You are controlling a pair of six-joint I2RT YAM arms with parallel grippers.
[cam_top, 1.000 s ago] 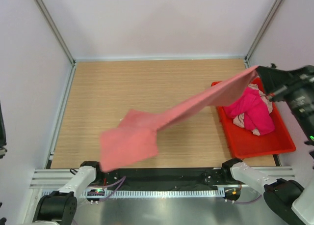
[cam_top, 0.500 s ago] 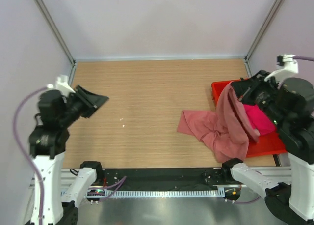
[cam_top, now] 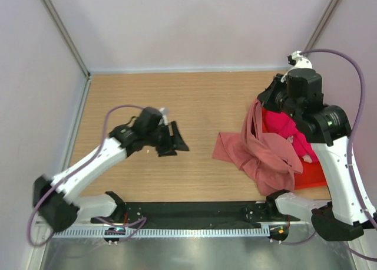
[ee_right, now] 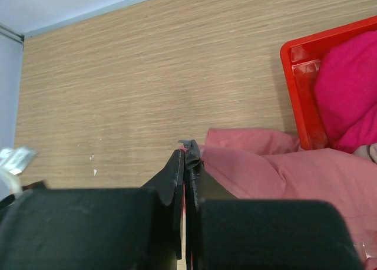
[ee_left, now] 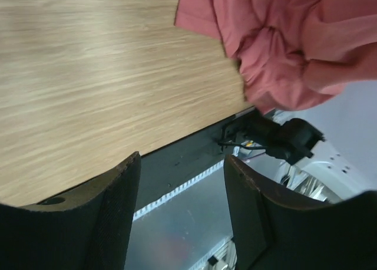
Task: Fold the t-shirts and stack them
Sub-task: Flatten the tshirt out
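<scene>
Left gripper (cam_top: 175, 139) of mine hangs over the wooden surface (cam_top: 147, 93), left of its middle and nearer the near edge than the far one. Its jaws stand apart with nothing between them. In my left wrist view the two dark fingers (ee_left: 112, 217) frame the near edge of the surface and the black rail below it, and the salmon t-shirt (ee_left: 277, 40) lies ahead of them, apart from the gripper (ee_left: 179, 211).

My right gripper (cam_top: 263, 101) is raised over the right side of the surface, at the far left corner of the red bin (cam_top: 310, 178). Its jaws are pressed together on a fold of the salmon t-shirt (cam_top: 265, 155). The right wrist view shows the gripper (ee_right: 187, 158) with its fingertips closed tight and a sliver of pink cloth caught at their ends.

From that grip a band of the shirt drops down to a crumpled heap. The heap lies on the right part of the surface, close to the near edge. Its right side is draped over the left wall of the bin (ee_right: 300, 105).

The bin stands along the right edge of the surface. A magenta t-shirt (cam_top: 284, 127) is bunched inside it, partly covered by the salmon one (ee_right: 265, 170). A bit of paler pink cloth (cam_top: 306, 158) shows at the magenta shirt's near side; I cannot tell what it belongs to.
</scene>
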